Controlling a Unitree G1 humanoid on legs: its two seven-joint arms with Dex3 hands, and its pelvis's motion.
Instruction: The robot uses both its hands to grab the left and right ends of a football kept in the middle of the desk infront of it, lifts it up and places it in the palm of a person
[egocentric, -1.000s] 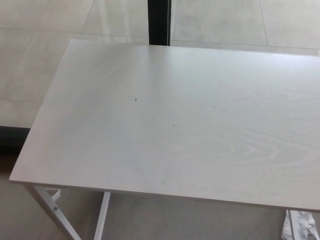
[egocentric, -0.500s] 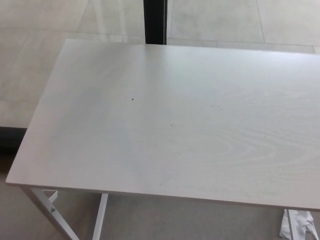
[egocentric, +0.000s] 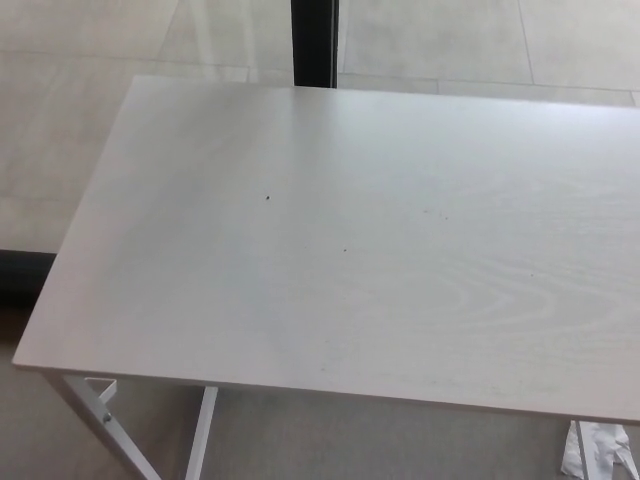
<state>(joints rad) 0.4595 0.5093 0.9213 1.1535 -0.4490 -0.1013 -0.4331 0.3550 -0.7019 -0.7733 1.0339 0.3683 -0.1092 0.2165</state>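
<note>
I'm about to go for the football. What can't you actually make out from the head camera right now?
- Football: none shows on the desk in the head view; whether it lies outside the frame cannot be told.
- Both robot hands: out of frame.
- Person's palm: no person shows.
- Desk's right end: cut off by the picture edge.
- White object on the floor, lower right: partly cut off, unidentifiable.

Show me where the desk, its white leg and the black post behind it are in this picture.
desk (egocentric: 400, 250), head view, bare middle of the pale wooden top.
white leg (egocentric: 100, 420), head view, slanted strut under the near left corner.
black post (egocentric: 314, 42), head view, its middle, beyond the far edge.
</note>
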